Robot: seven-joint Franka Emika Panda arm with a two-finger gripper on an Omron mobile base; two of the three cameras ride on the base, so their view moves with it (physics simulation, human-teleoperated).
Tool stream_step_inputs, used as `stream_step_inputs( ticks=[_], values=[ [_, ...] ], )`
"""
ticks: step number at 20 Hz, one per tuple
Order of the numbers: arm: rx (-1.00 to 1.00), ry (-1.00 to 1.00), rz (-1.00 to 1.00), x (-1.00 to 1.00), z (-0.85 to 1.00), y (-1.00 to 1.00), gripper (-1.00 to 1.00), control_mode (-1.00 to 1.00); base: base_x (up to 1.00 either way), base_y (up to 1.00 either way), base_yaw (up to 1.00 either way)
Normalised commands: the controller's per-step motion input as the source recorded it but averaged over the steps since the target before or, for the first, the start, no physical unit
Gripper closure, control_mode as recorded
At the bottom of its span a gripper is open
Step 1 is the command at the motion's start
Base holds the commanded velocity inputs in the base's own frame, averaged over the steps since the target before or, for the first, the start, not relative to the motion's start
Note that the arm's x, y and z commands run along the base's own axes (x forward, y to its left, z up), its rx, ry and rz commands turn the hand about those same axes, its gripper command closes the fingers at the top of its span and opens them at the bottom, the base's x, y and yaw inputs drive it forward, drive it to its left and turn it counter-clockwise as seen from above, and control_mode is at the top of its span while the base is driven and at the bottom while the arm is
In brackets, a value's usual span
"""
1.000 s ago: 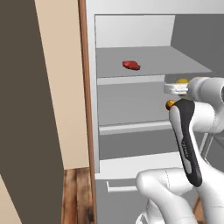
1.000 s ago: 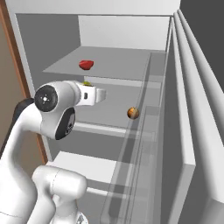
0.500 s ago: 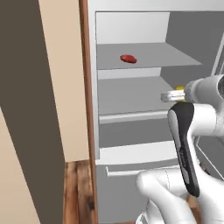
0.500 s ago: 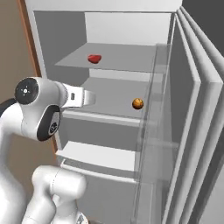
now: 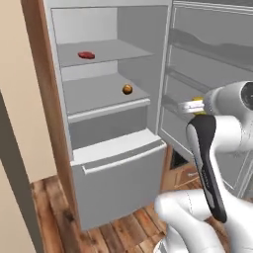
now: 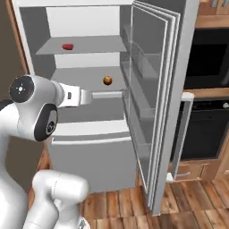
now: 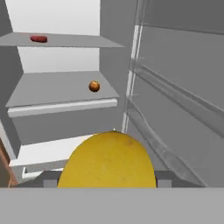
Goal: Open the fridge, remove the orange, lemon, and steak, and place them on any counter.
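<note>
Currently, left base view: the tall silver-grey brushed-steel fridge [image 5: 111, 148] stands open, door swung to the right. A small flat red steak [image 5: 86, 55] lies on the upper grey shelf, toward the left. A small round orange [image 5: 127, 89] sits on the shelf below, near its front right corner. The white arm rises at lower right; at its wrist a bit of the round yellow lemon [image 5: 198, 105] shows, out in front of the open door and well apart from the shelves.

Right base view: the arm's white forearm reaches right across the fridge front. Steak [image 6: 67, 46] on the upper shelf, orange [image 6: 107, 80] on the middle shelf just beside the door's inner racks. A dark oven [image 6: 206, 129] with wooden cabinets around it stands far right.

Hand view: the gripper [image 7: 106, 177] is clamped on the lemon [image 7: 107, 162], which bulges between the two dark tips. Beyond it, the orange [image 7: 94, 86] and steak [image 7: 39, 39] sit on their shelves; the wide bottom drawer front lies below.
</note>
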Motion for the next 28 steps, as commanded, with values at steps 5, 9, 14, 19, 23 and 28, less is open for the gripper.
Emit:
stream_step_inputs(
  ticks=[5,9,14,19,23,28],
  values=[
    [0.00,0.00,0.00,0.00,0.00,0.00,1.00,1.00,-0.46,0.12,-0.94],
    [0.00,0.00,0.00,0.00,0.00,0.00,1.00,1.00,-0.58,0.04,-0.89],
    [0.00,0.00,0.00,0.00,0.00,0.00,1.00,1.00,-0.54,-0.16,-0.79],
    [0.00,0.00,0.00,0.00,0.00,0.00,1.00,1.00,-0.10,-0.88,-0.61],
    [0.00,0.00,0.00,0.00,0.00,0.00,1.00,1.00,0.32,-1.00,-0.34],
    [0.00,0.00,0.00,0.00,0.00,0.00,1.00,1.00,0.57,-1.00,-0.26]
  ],
)
